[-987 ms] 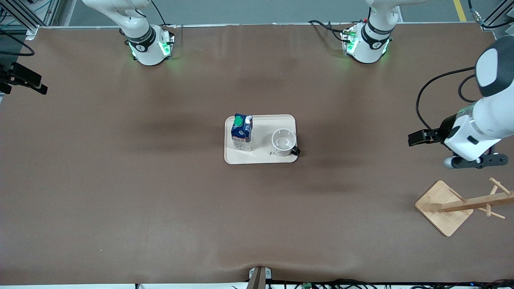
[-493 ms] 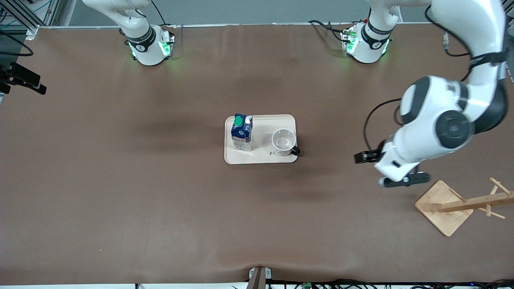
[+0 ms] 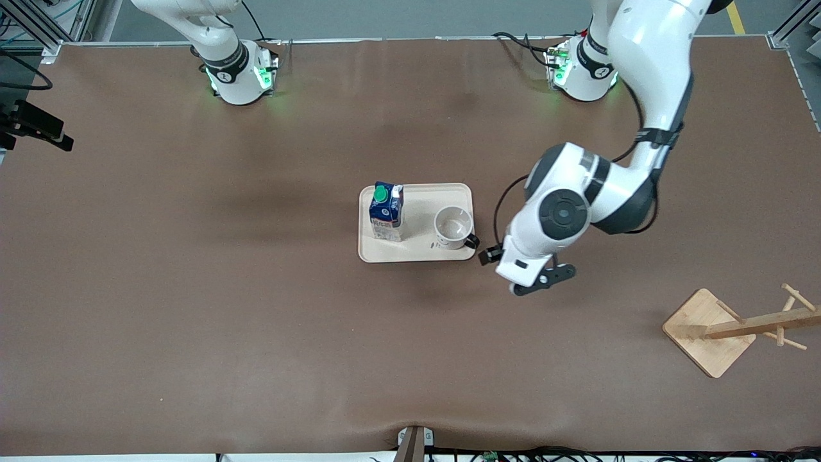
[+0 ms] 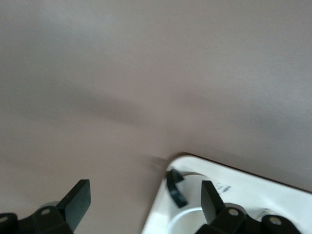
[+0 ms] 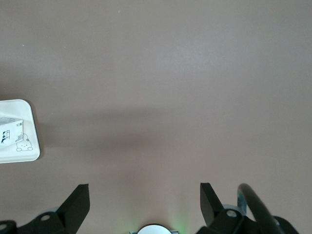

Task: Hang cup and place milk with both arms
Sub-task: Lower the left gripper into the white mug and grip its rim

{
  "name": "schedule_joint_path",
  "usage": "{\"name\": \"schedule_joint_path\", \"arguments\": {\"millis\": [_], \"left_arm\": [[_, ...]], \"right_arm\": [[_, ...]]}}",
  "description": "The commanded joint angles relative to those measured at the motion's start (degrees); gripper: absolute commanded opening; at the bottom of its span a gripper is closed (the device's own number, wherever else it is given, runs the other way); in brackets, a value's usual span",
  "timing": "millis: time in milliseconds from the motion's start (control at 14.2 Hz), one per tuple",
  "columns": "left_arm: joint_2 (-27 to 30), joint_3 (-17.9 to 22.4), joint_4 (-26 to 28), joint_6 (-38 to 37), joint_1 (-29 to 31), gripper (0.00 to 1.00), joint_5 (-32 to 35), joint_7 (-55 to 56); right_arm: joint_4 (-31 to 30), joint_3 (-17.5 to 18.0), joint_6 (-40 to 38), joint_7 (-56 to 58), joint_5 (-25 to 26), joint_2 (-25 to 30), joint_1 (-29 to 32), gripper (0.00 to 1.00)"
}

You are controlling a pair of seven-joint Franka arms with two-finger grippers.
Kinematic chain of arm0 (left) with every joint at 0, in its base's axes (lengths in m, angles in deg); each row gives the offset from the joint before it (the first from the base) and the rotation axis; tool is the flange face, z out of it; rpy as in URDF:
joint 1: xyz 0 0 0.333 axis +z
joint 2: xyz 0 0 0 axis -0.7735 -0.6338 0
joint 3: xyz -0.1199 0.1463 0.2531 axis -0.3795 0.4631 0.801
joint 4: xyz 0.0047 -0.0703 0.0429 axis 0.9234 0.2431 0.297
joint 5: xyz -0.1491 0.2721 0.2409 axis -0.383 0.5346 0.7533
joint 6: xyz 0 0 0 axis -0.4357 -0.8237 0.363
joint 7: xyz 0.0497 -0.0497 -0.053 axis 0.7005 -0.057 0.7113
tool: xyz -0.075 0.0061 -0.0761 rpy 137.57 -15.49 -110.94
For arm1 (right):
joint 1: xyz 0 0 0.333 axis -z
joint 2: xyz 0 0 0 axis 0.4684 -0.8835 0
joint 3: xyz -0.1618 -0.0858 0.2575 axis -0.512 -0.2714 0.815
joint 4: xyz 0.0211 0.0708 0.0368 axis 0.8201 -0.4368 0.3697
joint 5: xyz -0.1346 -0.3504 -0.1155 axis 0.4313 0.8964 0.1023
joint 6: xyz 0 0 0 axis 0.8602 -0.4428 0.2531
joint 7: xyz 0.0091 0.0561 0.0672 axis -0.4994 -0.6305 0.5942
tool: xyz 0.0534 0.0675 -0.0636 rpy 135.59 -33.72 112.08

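Note:
The white cup stands upright on a cream tray, its black handle at the tray's corner toward the left arm's end. The dark-blue milk with a green cap stands on the same tray, toward the right arm's end. My left gripper hangs open over the table just off that corner. In the left wrist view the left gripper is open, with the cup handle close to one finger. My right gripper is open and empty, up over the table, and the arm waits.
A wooden mug rack on a square base stands near the left arm's end of the table, nearer to the front camera than the tray. The brown table surrounds the tray. The tray's corner shows in the right wrist view.
My left arm has swung from above the rack's end of the table toward the tray, and its open gripper is now beside the cup handle. The right arm has not moved.

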Motion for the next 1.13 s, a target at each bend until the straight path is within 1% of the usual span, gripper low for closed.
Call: {"name": "schedule_joint_path", "arguments": {"millis": [0,352,564,705,775,846,1057], "left_arm": [[0.0,0.3,0.9,2.5,-2.8,1.00,1.4,5.9],[3.7,0.3,8.8,4.2,-4.3,1.00,1.4,8.5],[3.8,0.3,10.7,5.7,-6.8,1.00,1.4,13.5],[3.7,0.2,12.1,6.8,-7.2,1.00,1.4,15.4],[3.7,0.2,12.9,7.2,-7.5,1.00,1.4,15.7],[3.6,0.2,13.9,8.7,-8.0,1.00,1.4,16.3],[2.4,0.3,16.3,14.6,-9.6,1.00,1.4,19.0]], "right_arm": [[0.9,0.5,0.0,-0.8,0.3,-0.3,0.9,1.00],[1.0,0.5,1.2,-0.8,0.2,-1.6,1.6,1.00],[0.9,0.5,6.0,-0.3,0.4,-3.4,2.1,1.00],[0.7,0.5,6.8,-0.4,-0.1,-3.6,2.1,1.00],[0.3,0.6,6.8,-0.4,-0.1,-5.1,1.6,1.00],[1.0,0.6,6.2,-0.2,0.0,-8.4,1.0,1.00],[1.3,0.9,6.9,-0.1,-0.1,-10.2,0.6,1.00]]}}
